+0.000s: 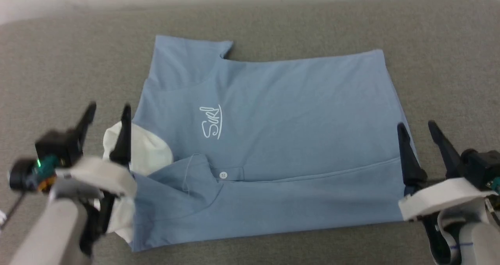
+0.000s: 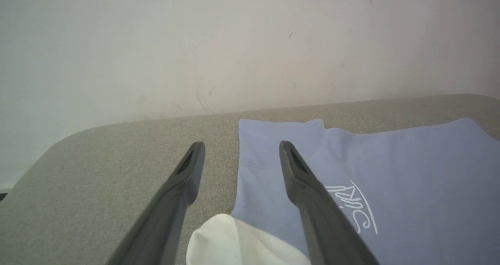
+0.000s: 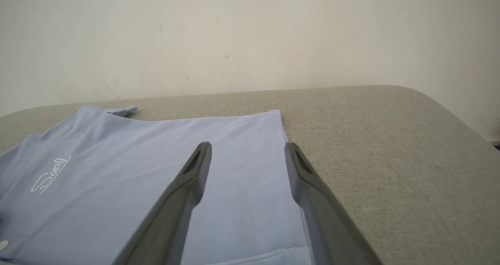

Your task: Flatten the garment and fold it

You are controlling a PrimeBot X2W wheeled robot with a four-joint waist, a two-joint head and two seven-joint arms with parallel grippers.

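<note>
The garment (image 1: 281, 112), a light blue polo shirt with a white cursive logo (image 1: 211, 122), lies on the grey surface with its near long edge folded over toward the middle. White cloth (image 1: 146, 149) sticks out at the left end, and a white button (image 1: 223, 174) sits beside the fold. My left gripper (image 1: 108, 110) hovers open over the left end, holding nothing. My right gripper (image 1: 417, 125) stands open at the hem end (image 3: 273, 171), also holding nothing. In the left wrist view the white cloth (image 2: 230, 241) lies between my fingers (image 2: 183, 179).
The grey padded surface (image 1: 58, 69) spreads wide around the shirt. A pale wall (image 2: 195, 42) rises behind its far edge. The surface rounds off at its far corners (image 3: 449, 108).
</note>
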